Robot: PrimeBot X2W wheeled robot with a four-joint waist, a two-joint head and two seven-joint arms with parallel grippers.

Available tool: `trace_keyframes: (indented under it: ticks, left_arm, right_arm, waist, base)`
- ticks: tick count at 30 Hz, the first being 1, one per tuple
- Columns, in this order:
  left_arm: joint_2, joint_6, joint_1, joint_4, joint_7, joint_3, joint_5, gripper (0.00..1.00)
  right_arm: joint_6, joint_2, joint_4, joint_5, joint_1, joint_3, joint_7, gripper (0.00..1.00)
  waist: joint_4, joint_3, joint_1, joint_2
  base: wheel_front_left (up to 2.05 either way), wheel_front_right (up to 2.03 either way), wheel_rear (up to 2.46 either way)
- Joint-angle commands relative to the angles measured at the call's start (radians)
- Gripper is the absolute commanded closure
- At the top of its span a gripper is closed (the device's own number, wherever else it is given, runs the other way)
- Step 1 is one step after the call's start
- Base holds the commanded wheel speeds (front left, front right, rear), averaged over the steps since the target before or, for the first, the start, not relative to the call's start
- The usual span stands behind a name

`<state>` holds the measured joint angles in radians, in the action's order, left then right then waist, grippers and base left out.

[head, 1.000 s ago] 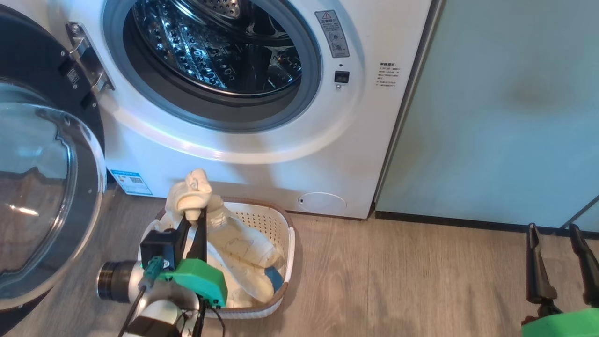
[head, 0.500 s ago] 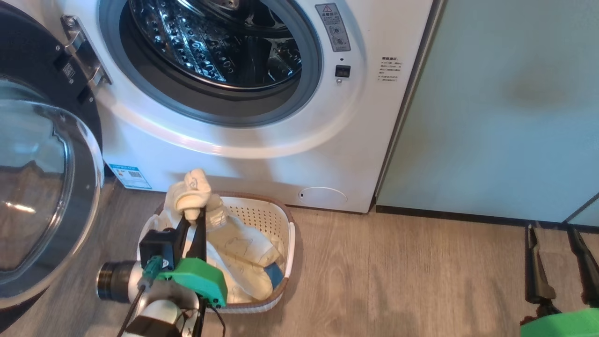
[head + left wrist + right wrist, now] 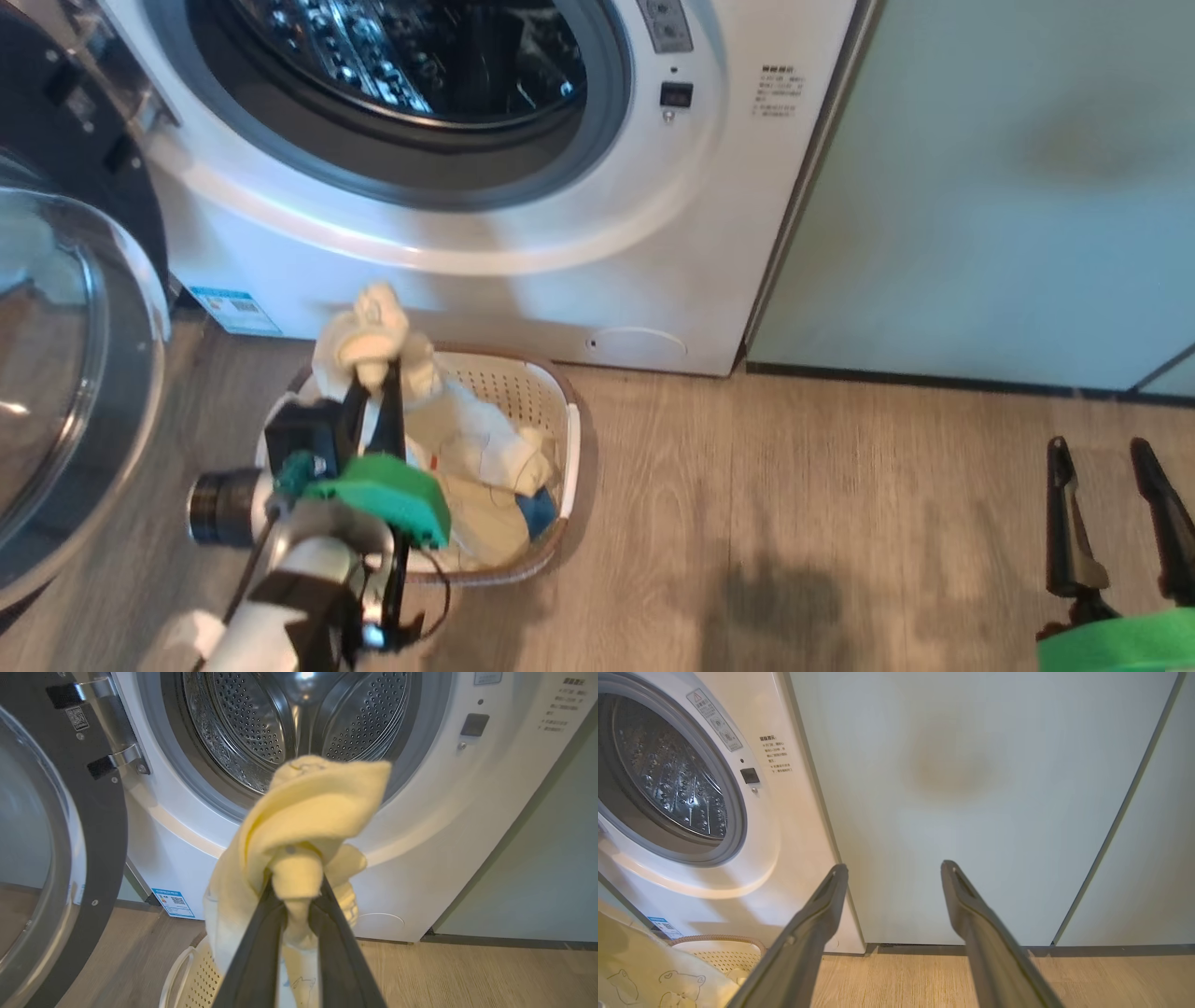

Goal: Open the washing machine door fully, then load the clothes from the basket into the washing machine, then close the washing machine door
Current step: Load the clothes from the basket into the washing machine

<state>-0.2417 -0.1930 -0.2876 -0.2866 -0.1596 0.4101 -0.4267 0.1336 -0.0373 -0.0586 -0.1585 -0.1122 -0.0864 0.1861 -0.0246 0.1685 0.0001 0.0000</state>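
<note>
Down on the grey wood-plank floor [image 3: 794,523], from my head, the small cream perforated plastic basket [image 3: 571,439] stands just before the white front-loading washing machine [image 3: 560,271]. My left claw [image 3: 375,378] pinches a bunch of the pale yellow soft fabric clothes [image 3: 369,322] above the basket's far rim. The round black-rimmed glass washing machine door [image 3: 65,392] stands swung wide at left. My right claw [image 3: 1097,446] hangs spread and empty at lower right.

From my left wrist, my fingers [image 3: 264,938] clamp that yellow wad before the shiny steel drum [image 3: 233,728].

From my right wrist, parted fingers [image 3: 817,914] face a pale green cabinet panel [image 3: 971,788].
</note>
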Motion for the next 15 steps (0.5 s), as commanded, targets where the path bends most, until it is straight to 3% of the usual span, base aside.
trace_keyframes:
  ticks: [1, 15]
  left_arm:
    - [-0.015, 0.004, -0.075, 0.009, -0.018, -0.049, -0.004, 1.0]
    - [-0.015, 0.04, -0.346, -0.154, -0.009, -0.077, -0.019, 1.0]
  right_arm:
    - [-0.003, -0.013, -0.036, -0.007, 0.057, 0.018, 0.015, 0.0]
    - [-0.003, -0.013, -0.027, -0.03, 0.143, 0.009, 0.048, 0.0]
  waist:
    - [-0.007, 0.037, -0.0001, 0.0]
    - [-0.023, 0.241, -0.0001, 0.0]
  base:
    - [0.0, 0.0, 0.0]
    - [0.0, 0.0, 0.0]
